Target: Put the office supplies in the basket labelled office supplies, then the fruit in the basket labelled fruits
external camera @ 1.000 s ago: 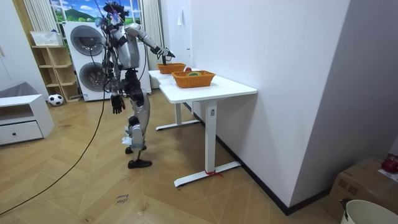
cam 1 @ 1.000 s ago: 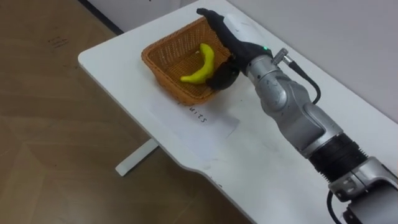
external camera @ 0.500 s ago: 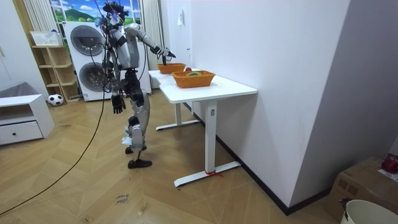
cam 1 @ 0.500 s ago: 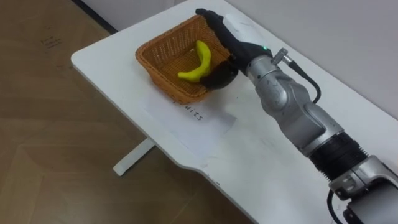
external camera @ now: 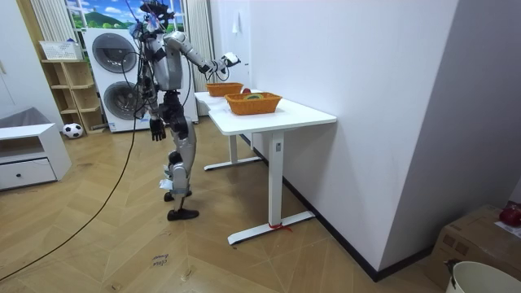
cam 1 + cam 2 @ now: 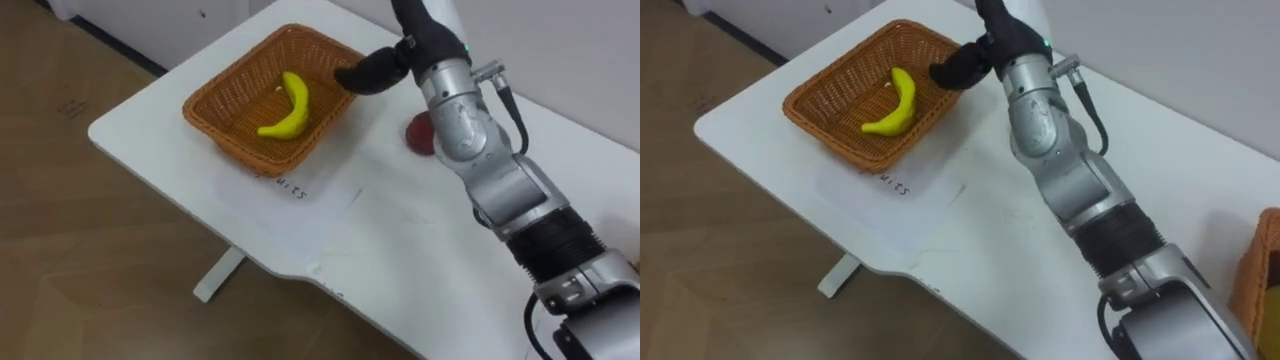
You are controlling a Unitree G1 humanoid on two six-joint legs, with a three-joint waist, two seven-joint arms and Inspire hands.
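Over the far corner of the wicker basket (image 6: 193, 103) hovers the right hand (image 6: 412, 40), thumb spread, fingers relaxed, gripping nothing. The yellow banana (image 6: 285, 108) lies inside the basket on the white counter (image 6: 400, 260). A red fruit (image 6: 420, 136) sits on the counter beside the right arm, outside the basket. The left hand (image 5: 155, 129) hangs at the robot's side.

Bright, even indoor light; soft, faint shadows on the white table (image 6: 390, 260).
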